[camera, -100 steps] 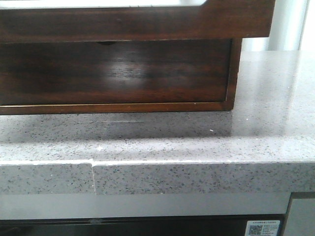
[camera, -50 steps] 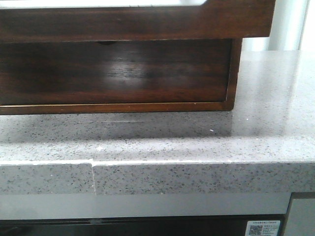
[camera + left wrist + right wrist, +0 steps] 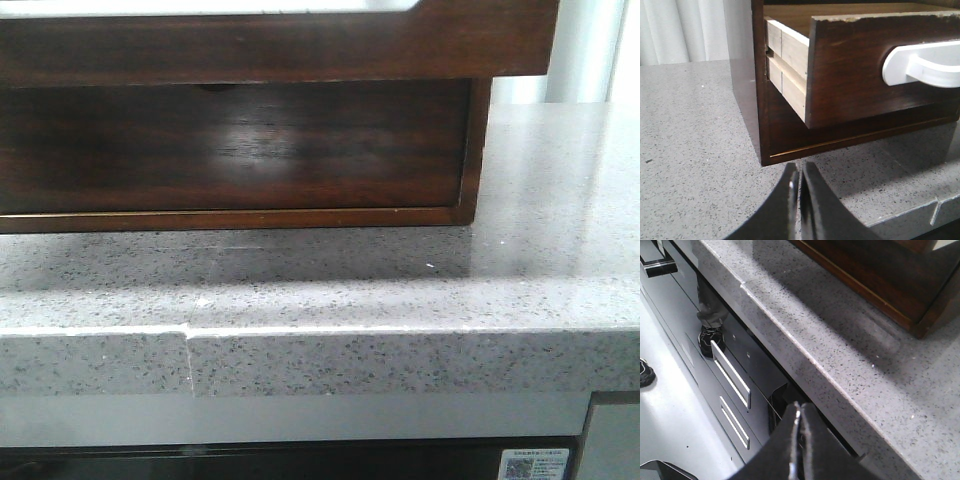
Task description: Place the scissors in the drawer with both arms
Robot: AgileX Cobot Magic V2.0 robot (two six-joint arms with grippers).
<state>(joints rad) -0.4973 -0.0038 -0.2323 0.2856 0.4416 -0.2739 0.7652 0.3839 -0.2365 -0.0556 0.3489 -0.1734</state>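
Three views, each covering a different part of the scene. The front view shows the drawer (image 3: 250,45) pulled out at the top of a dark wooden cabinet (image 3: 240,150), overhanging the lower drawer front, with the cabinet standing on a grey speckled worktop (image 3: 400,290); no arm appears in this view. The left wrist view shows what the front view cuts off: the drawer's pale side panel, its bare wooden inside near the top edge, and a white handle (image 3: 922,65) set in the dark front. The left gripper (image 3: 799,185) sits low over the worktop just in front of the cabinet's corner, its fingers pressed together with nothing between them. The right wrist view looks down past the worktop's front edge to grey cupboard fronts with bar handles (image 3: 730,380) and a shoe (image 3: 707,337) on the floor below. The right gripper (image 3: 799,425) is off the worktop, before its front edge, fingers likewise together and holding nothing. The scissors appear in none of the three views.
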